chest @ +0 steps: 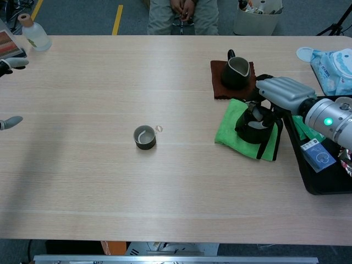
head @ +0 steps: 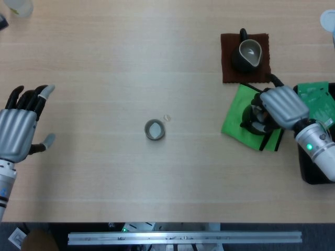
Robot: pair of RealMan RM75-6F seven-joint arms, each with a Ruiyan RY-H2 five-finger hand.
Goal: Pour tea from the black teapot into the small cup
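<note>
The black teapot (head: 255, 118) (chest: 253, 125) sits on a green cloth (head: 235, 117) at the right. My right hand (head: 282, 106) (chest: 283, 92) hovers over the pot's right side, its fingers curled down at the handle. The back of the hand hides whether they grip it. The small cup (head: 155, 129) (chest: 145, 137) stands alone mid-table, far left of the pot. My left hand (head: 18, 125) rests open at the left edge, fingers spread, holding nothing.
A black pitcher (head: 248, 54) (chest: 235, 72) stands on a brown mat (head: 229, 63) just behind the teapot. A black tray (chest: 324, 187) with small items lies at the right edge. A bottle (chest: 32, 33) stands at the far left corner, a wipes pack (chest: 333, 60) at the far right.
</note>
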